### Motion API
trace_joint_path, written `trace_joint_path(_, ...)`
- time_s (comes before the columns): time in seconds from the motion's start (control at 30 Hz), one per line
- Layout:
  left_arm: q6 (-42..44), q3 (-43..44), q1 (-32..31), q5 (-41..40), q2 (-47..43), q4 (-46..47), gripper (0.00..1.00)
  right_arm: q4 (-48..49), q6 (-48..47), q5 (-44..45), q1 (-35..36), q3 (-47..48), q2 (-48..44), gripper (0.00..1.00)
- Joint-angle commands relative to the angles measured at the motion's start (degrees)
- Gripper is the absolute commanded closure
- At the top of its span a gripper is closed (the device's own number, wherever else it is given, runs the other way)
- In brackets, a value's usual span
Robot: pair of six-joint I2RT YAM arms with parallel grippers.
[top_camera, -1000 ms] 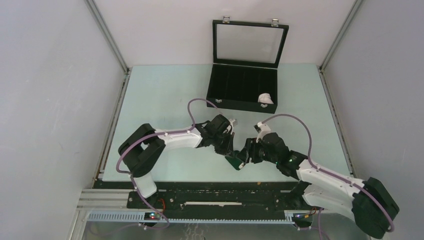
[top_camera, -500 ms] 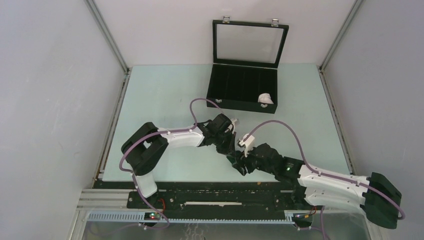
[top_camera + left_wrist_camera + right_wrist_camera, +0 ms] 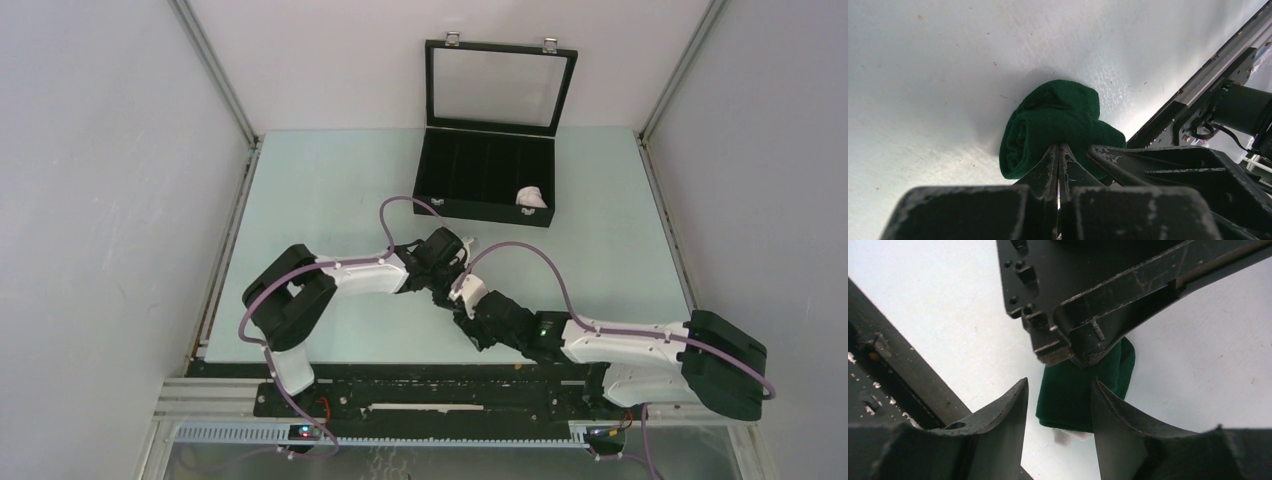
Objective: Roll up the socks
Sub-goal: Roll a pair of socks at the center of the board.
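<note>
The dark green sock (image 3: pixel 1058 125) lies rolled into a thick bundle on the pale table. My left gripper (image 3: pixel 1059 146) is shut, its tips pinching the sock's near fold. In the right wrist view the same green sock (image 3: pixel 1073 395) shows a white bit (image 3: pixel 1068 436) poking out beneath it. My right gripper (image 3: pixel 1059 381) is open, its two fingers straddling the sock's end, under the left gripper's fingers (image 3: pixel 1083 340). From above, the left gripper (image 3: pixel 452 296) and right gripper (image 3: pixel 470 318) meet and hide the green sock. A white sock (image 3: pixel 532 197) sits bundled in the black case.
The black case (image 3: pixel 487 180) stands open at the back of the table, with its glass lid upright. A black rail (image 3: pixel 420 372) runs along the near edge close behind the grippers. Enclosure walls flank both sides.
My right arm has swung left and stretched low, bringing its gripper from beside the left gripper to around the sock. Its jaws have narrowed slightly. The left arm has held still.
</note>
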Motion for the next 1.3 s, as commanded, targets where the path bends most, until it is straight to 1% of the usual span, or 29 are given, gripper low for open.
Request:
trace_joint_path(0.0, 2.1, -1.5, -0.6, -3.5, 2.5, -2.9, 1.00, -3.0, 4.2, 5.3, 1.2, 3.1, 2.5, 0.45)
trace_joint_path(0.17, 2.1, -1.6, -0.6, -3.6, 2.3, -2.9, 1.00, -6.2, 9.7, 8.1, 2.0, 4.4, 5.9, 0.46)
trace_joint_path(0.47, 1.8, -2.9, -0.5, -3.6, 0.8, -1.7, 1.00, -9.0, 17.5, 9.8, 4.3, 4.5, 10.8, 0.49)
trace_joint_path(0.63, 1.1, -5.3, 0.2, -3.2, -2.0, 0.8, 1.00, -10.4, 22.0, 10.6, 4.8, 4.7, 13.4, 0.51)
trace_joint_path(0.77, -0.5, -8.7, 2.2, -2.3, -6.3, 4.5, 1.00, -11.8, 25.6, 11.3, 4.8, 4.9, 15.4, 0.54)
trace_joint_path(1.03, -3.2, -15.1, 6.0, -3.6, -16.3, 9.5, 0.98, -12.0, 27.6, 10.1, 4.1, 4.9, 17.5, 0.68)
trace_joint_path(1.17, -4.4, -17.7, 8.2, -4.0, -21.0, 9.9, 0.96, -11.9, 27.6, 8.7, 3.2, 4.9, 17.8, 0.84)
trace_joint_path(1.2, -4.4, -18.1, 8.6, -4.4, -22.1, 9.6, 0.96, -11.7, 27.4, 8.3, 2.9, 4.9, 17.7, 0.91)
trace_joint_path(1.27, -4.1, -18.5, 9.1, -4.8, -23.8, 8.8, 0.96, -11.6, 27.0, 7.7, 2.4, 4.9, 17.4, 1.00)
